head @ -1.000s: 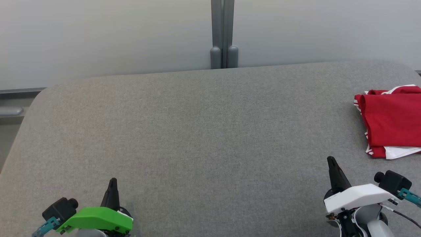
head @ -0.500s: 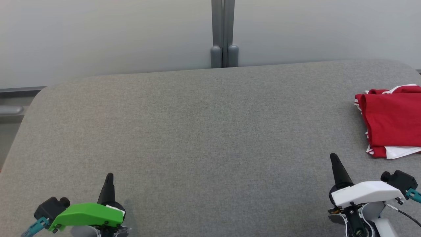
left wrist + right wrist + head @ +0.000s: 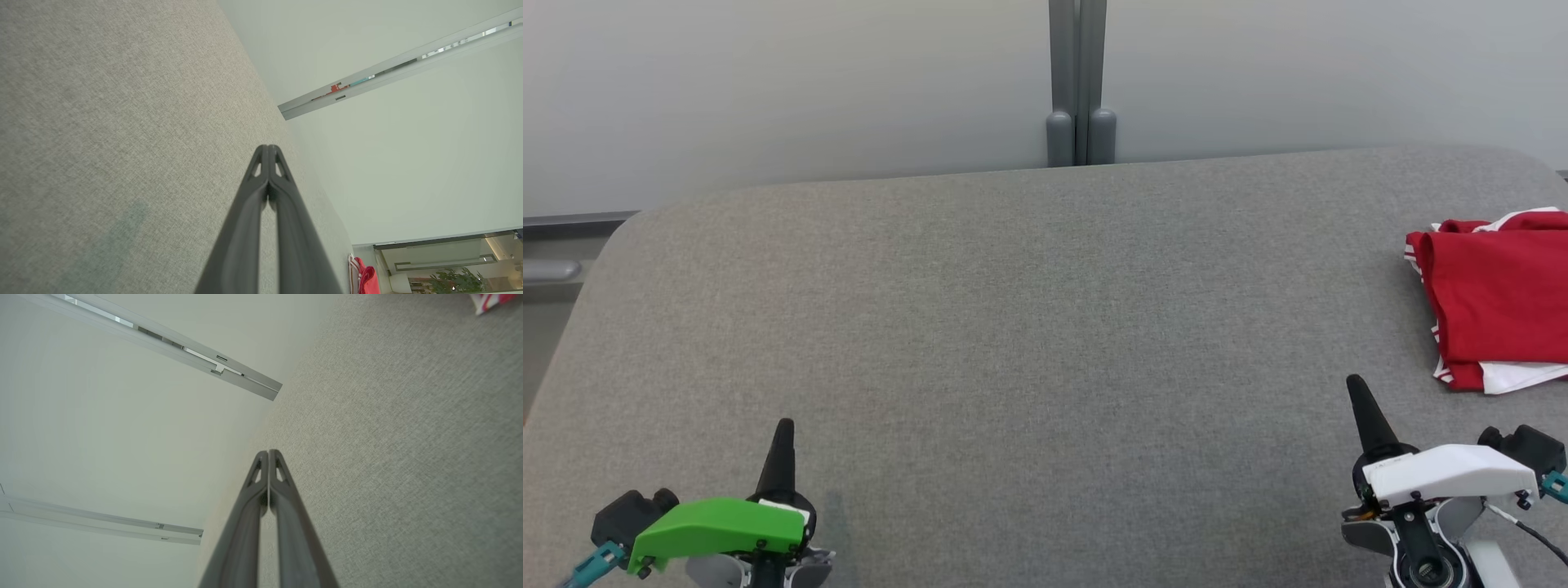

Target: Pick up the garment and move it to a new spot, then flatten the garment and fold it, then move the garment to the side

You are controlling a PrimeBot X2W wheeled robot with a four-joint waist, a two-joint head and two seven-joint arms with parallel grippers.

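A big grey cloth-covered table [image 3: 1045,327] fills most of the head view. Its far edge runs along a pale wall [image 3: 768,82], and both far corners are round. A grey post [image 3: 1078,82] stands behind the middle of that edge. The middle and left of the table are wide open, with lots of room to move.

Small red and blue marks on a pale rail [image 3: 339,87] are too small to read.

The red folded garment with white trim [image 3: 1499,302] lies flat on the right side of the table, near the far right corner. The picture's edge cuts off its right part, so I cannot tell which way it is longest. Its left edge runs from far to near.

The left jaws rise from a green cover [image 3: 719,527]. Their long dark fingers [image 3: 253,212] are pressed together and pinch nothing. The right jaws rise from a white cover [image 3: 1450,474], near the garment but not touching it. Their dark fingers [image 3: 249,514] are pressed together too, holding nothing. Both point toward the far edge.
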